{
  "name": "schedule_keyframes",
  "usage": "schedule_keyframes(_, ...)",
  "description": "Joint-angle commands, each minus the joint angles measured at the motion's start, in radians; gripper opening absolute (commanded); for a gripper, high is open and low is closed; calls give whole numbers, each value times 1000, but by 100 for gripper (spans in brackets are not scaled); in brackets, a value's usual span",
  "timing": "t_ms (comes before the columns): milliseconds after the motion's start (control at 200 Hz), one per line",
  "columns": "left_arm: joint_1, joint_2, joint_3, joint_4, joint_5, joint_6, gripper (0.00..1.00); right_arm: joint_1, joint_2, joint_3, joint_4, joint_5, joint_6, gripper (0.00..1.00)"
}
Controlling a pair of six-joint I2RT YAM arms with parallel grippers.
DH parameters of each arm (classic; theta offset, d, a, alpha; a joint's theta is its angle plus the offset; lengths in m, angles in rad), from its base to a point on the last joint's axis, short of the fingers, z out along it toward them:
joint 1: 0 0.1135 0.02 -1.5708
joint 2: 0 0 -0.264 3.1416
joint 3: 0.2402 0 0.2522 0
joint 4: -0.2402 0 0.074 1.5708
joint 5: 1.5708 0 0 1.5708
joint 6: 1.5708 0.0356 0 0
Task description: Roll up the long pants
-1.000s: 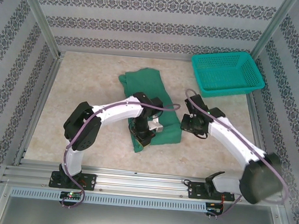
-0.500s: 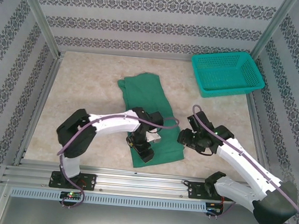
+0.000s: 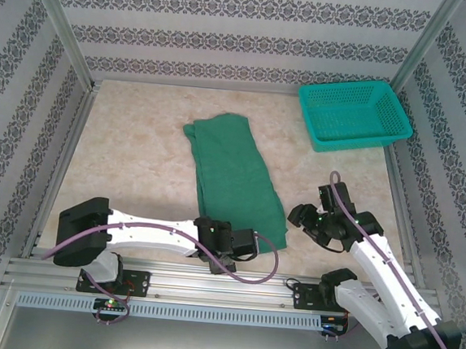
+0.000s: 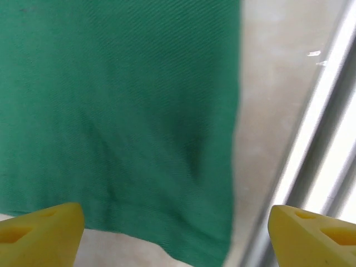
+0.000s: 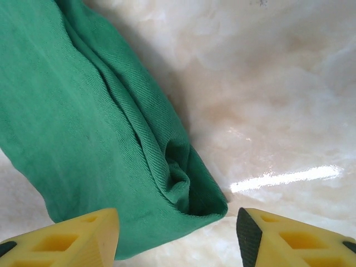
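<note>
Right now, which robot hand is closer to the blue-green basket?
Right. The right gripper is by the long pants' near right corner, on the teal basket's side; the left gripper is farther, at the pants' near edge.

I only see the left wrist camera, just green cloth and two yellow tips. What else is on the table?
Observer: A teal basket sits in the far right corner, apart from the long pants.
Operator: Where's the other claw?
Observer: The right claw hangs open by the pants' near right corner, where folded layers show.
Operator: Are the pants rolled up yet?
Observer: No, they lie flat as one long strip, reaching from the near edge toward the back.
</note>
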Motion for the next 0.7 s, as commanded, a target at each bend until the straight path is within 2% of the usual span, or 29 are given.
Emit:
schedule_keyframes(0, -2, 19, 5, 129, -145, 37, 86, -32, -10, -7, 28, -72, -31, 60)
schedule_keyframes(155, -23, 32, 17, 174, -129, 50, 86, -52, -10, -9, 36, -81, -40, 60)
schedule_keyframes(525, -26, 171, 41, 147, -80, 71, 86, -71, -13, -48, 71, -84, -31, 60)
schedule_keyframes(694, 22, 244, 28, 178, -71, 76, 85, -72, -10, -62, 92, -88, -16, 60)
